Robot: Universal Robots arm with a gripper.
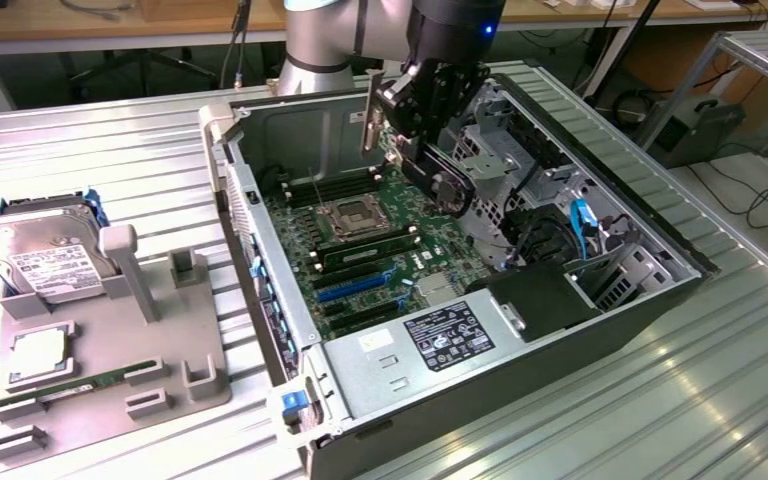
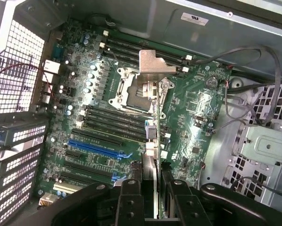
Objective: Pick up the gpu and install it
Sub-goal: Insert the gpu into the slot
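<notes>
1. Wrist view had the pincer (image 2: 150, 209) clenched on the gpu (image 2: 150, 162). Its two black fingers (image 2: 129, 200) pressed the card's flat faces from either side, about a third spread, with the card filling the gap.
2. Seen edge-on, the gpu ran away from the fingers. Its silver end bracket (image 2: 154, 65) hung over the CPU socket (image 2: 129, 94), apart from the board below.
3. Under the card lay the green motherboard (image 2: 202, 108). The long blue slot (image 2: 94, 147) sat off to one side and ran crosswise to the card's edge.
4. By my judgement the pick-up was done and the step in hand was bringing the card over the board. It was not yet seated in any slot.
5. Seating it would seem to call for the card's edge to run parallel to a slot and directly above it. The bracket would also need to face the perforated rear wall (image 2: 18, 141) before any push down.
6. Exterior view showed the arm (image 1: 324, 40) reaching from the far side into the open computer case (image 1: 624, 300), with the pincer above the board.
7. Well apart, on the exterior view's left, a grey holder (image 1: 157, 350) carried a hard drive (image 1: 37, 255) and a RAM stick (image 1: 71, 388).
</notes>
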